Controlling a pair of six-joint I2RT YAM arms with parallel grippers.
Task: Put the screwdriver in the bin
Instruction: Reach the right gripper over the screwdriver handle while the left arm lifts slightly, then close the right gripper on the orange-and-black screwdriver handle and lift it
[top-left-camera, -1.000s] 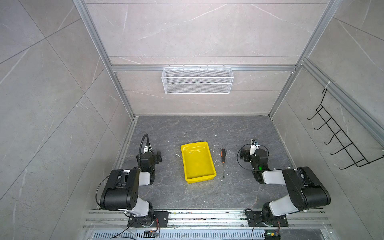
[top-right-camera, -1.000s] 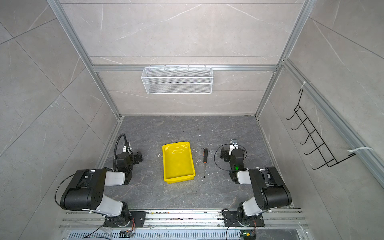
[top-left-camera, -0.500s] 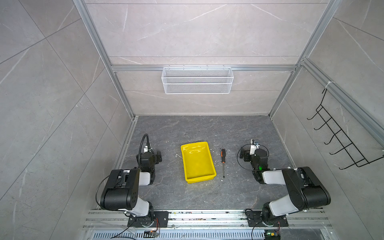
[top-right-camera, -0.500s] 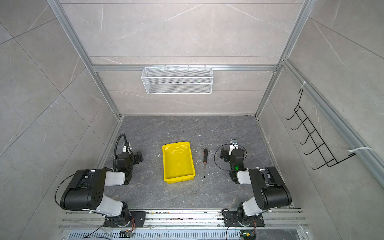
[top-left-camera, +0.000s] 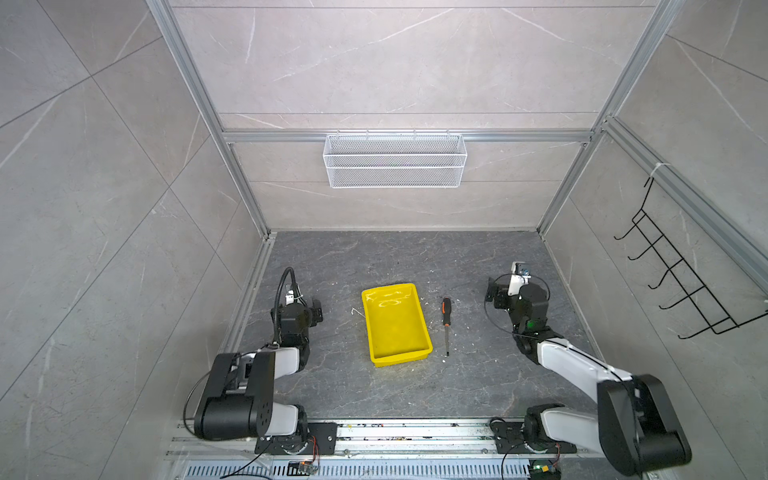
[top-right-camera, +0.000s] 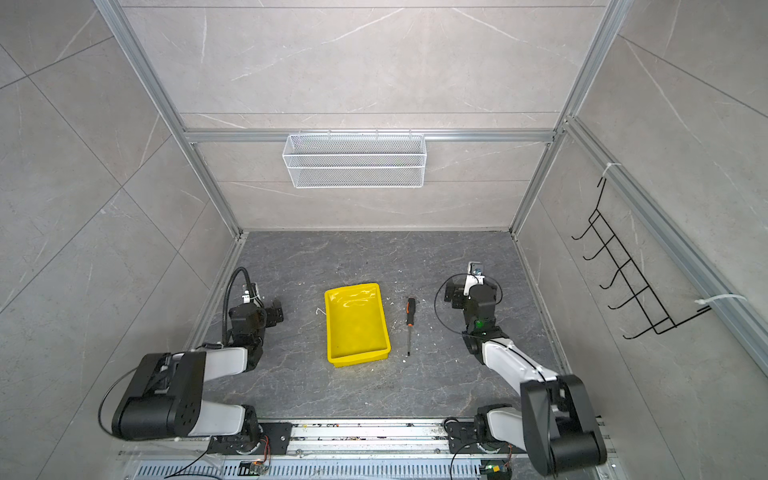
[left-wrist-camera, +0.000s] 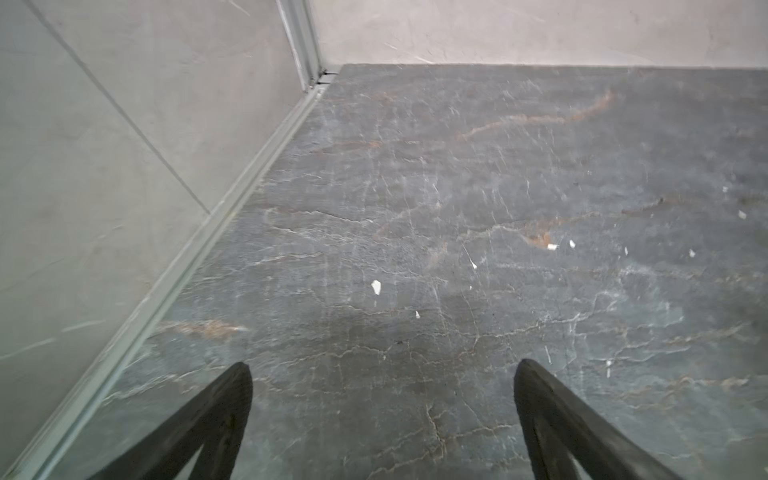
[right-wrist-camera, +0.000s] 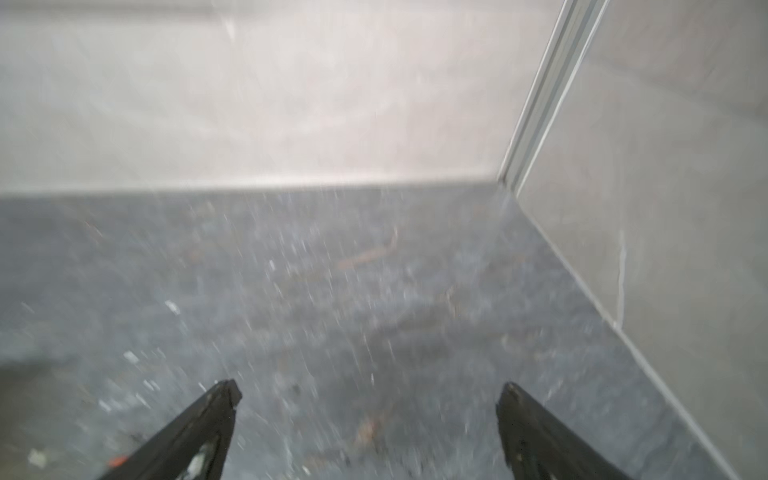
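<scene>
A dark veined tabletop (top-left-camera: 374, 262) is carrying the yellow bin (top-left-camera: 395, 332). The screwdriver (top-left-camera: 446, 322) is lying just beside it, among white flecks (left-wrist-camera: 376, 286).

Pale grey stone-look walls (top-left-camera: 395, 62) close in the far, left and right sides, edged by aluminium frame rails (top-left-camera: 407, 136). A white wire mesh basket (top-left-camera: 395, 162) hangs on the far wall, and a black wire hook rack (top-left-camera: 681, 286) on the right. The dark veined slate worktop (top-left-camera: 395, 257) carries scattered white flecks (left-wrist-camera: 376, 286) under even light.
</scene>
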